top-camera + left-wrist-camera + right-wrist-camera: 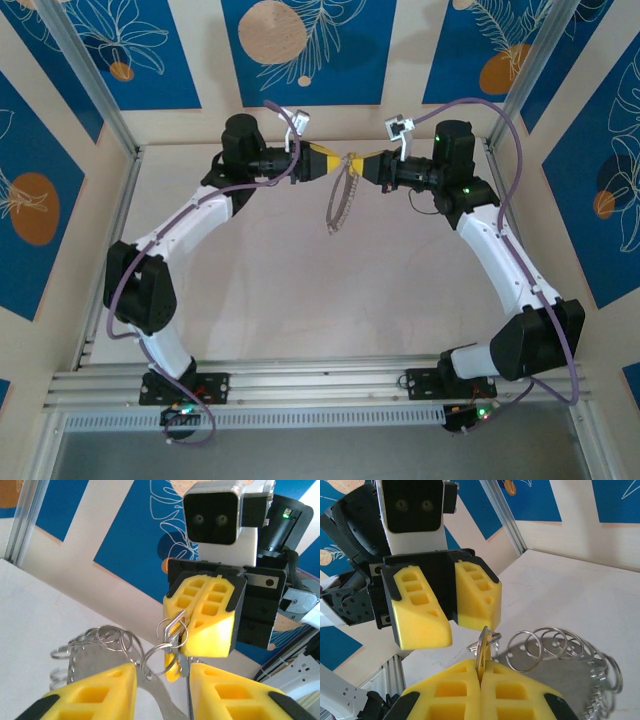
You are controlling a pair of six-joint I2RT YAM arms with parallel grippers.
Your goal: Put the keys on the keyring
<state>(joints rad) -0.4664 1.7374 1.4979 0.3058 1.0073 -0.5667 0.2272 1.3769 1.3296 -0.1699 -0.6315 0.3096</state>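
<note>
Closest to me, the two arm bases sit bolted along the front rail, and both arms reach out over the pale table (pixel 300 310) to meet nose to nose above its far side. The right gripper (pixel 481 674) is clamped tight on the little brass key (pixel 483 647), held edge-up with its head poking out above the pads. Facing it, the left gripper (pixel 452 625) has its fingers parted a modest way with nothing pinched between them, as far as I can make out. The keyring (pixel 340 205) hangs in the air between the two, a grey loop drooping below them with a row of small wire rings along it. From here I can't tell exactly what it hangs from. I'd guess it is light, limp and prone to swing, and slick bare metal too. The key looks stiff but tiny, best pinched by its flat head, and the ring taken close beside the key.
</note>
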